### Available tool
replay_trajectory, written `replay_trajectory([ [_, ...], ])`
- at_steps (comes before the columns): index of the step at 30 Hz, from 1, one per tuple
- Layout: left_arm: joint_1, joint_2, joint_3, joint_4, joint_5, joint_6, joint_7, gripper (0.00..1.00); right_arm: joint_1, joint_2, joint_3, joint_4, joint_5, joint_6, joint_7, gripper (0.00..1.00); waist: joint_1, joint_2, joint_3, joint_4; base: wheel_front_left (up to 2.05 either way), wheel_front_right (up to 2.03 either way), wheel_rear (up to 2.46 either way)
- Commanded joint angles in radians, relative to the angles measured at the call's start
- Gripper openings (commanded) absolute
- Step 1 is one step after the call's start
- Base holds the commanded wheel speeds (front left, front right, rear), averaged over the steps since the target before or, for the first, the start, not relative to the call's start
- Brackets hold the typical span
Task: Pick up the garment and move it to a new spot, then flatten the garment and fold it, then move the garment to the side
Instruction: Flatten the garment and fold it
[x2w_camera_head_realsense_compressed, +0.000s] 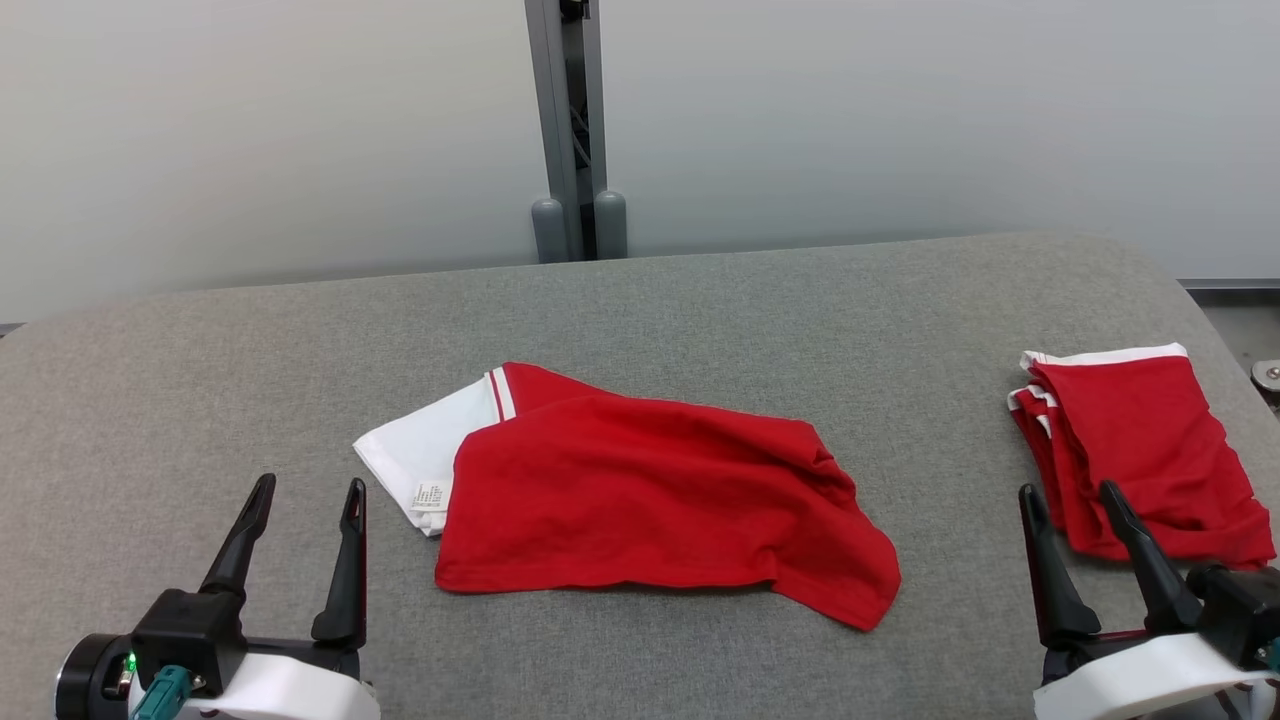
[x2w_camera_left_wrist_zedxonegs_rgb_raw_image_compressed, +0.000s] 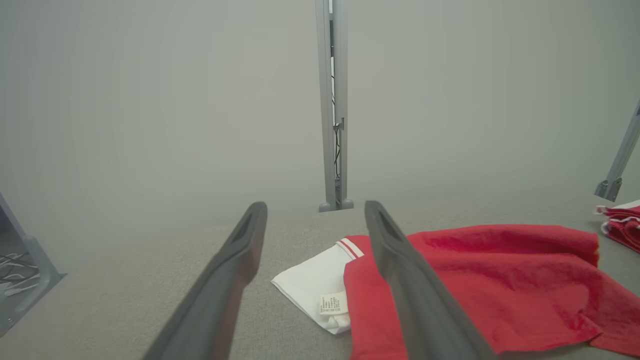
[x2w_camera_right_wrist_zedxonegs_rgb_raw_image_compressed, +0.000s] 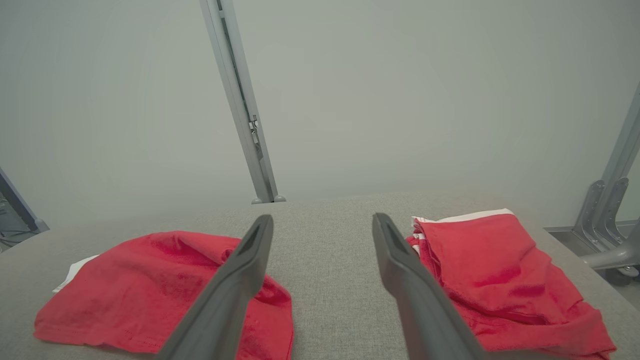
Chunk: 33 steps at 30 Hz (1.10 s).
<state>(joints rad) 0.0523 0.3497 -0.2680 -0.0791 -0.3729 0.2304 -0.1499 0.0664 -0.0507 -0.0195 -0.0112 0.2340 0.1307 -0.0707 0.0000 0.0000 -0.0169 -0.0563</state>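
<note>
Red jersey shirt (x2w_camera_head_realsense_compressed: 650, 500) lies rumpled mid-frame on the grey table (x2w_camera_head_realsense_compressed: 700, 300), soft, light, perhaps doubled over, so grab its white sleeve (x2w_camera_head_realsense_compressed: 430, 450), while left gripper (x2w_camera_head_realsense_compressed: 310, 485) and right gripper (x2w_camera_head_realsense_compressed: 1068, 490) hover at the lower corners, jaws spread.

— How's the light?
— Bright, soft and even, seemingly from overhead; the garment (x2w_camera_head_realsense_compressed: 660, 500) casts just a thin shadow along its near hem on the table (x2w_camera_head_realsense_compressed: 700, 300).
— Glare?
— None, and nothing blown out. The pale wall (x2w_camera_head_realsense_compressed: 250, 150) reads flat, a little hazy in both wrist views.
— Focus?
— The head view is crisp, the table's weave shows. In the wrist views the left tool (x2w_camera_left_wrist_zedxonegs_rgb_raw_image_compressed: 315, 207) and the right tool (x2w_camera_right_wrist_zedxonegs_rgb_raw_image_compressed: 322, 216) go soft and smeared near the lens, and the grey post (x2w_camera_right_wrist_zedxonegs_rgb_raw_image_compressed: 240, 100) leans with the wide angle
</note>
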Motion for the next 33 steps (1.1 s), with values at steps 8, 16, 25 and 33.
replay_trajectory([
  [8,-0.025,0.001,-0.010,0.010,-0.005,0.002,0.003,1.00,-0.011,-0.002,0.007,0.011,0.006,0.000,0.002,1.00,0.0000,0.0000,-0.004,-0.006,0.00,0.00,0.00],
  [16,-0.028,0.001,-0.017,0.013,-0.004,0.007,0.005,1.00,-0.010,-0.002,0.009,0.015,0.016,0.000,-0.003,1.00,0.0000,0.0000,-0.003,-0.004,0.00,0.00,0.00],
  [25,-0.038,-0.002,-0.024,0.015,-0.007,0.011,-0.002,1.00,-0.011,-0.002,0.009,0.013,0.017,0.000,-0.003,1.00,0.0000,0.0000,-0.002,0.002,0.00,0.00,0.00],
  [33,-0.074,-0.018,-0.039,0.021,-0.008,0.000,-0.014,1.00,-0.029,-0.023,0.117,0.012,-0.014,0.000,0.024,1.00,0.0000,0.0000,0.011,0.090,0.00,0.00,0.00],
])
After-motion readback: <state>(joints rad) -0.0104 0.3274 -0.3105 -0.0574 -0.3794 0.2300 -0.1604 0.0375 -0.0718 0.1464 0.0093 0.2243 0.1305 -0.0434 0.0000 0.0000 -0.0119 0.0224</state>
